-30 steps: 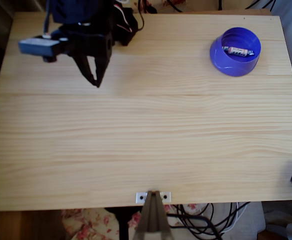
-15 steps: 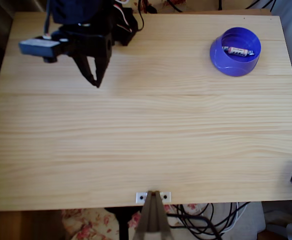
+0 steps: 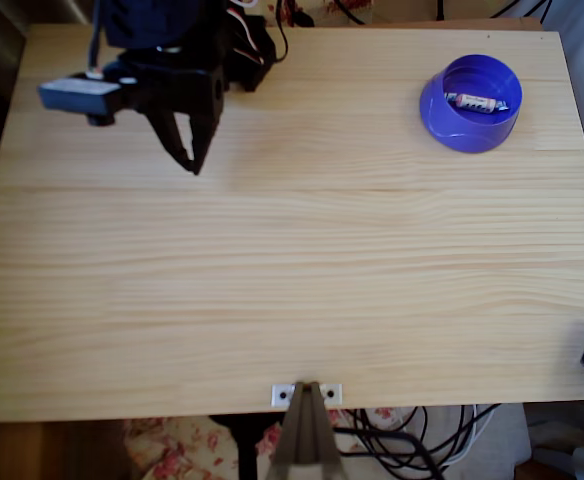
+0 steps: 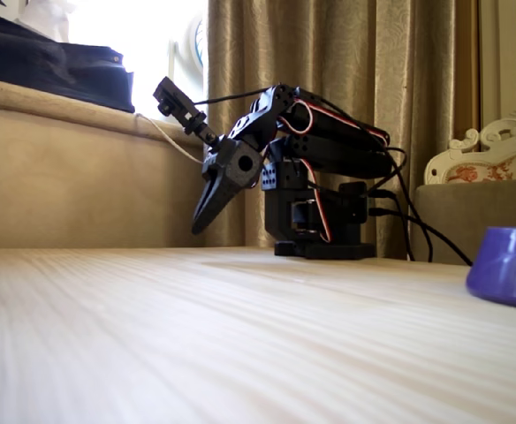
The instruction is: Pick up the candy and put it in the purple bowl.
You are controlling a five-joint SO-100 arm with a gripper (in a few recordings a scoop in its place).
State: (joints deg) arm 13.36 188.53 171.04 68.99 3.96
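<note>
Candy in the bowl, arm folded back at the far corner.

The candy [image 3: 476, 102] lies inside the purple bowl [image 3: 442, 115], which sits near the top right corner of the pale wooden worktop [image 3: 292, 300] in the overhead view; in the fixed view the bowl's side [image 4: 505, 265] shows at the right edge. The black hand [image 3: 190, 160] hangs above the worktop at the upper left, well apart from the bowl, tips pointing down and shut together, holding nothing.
</note>
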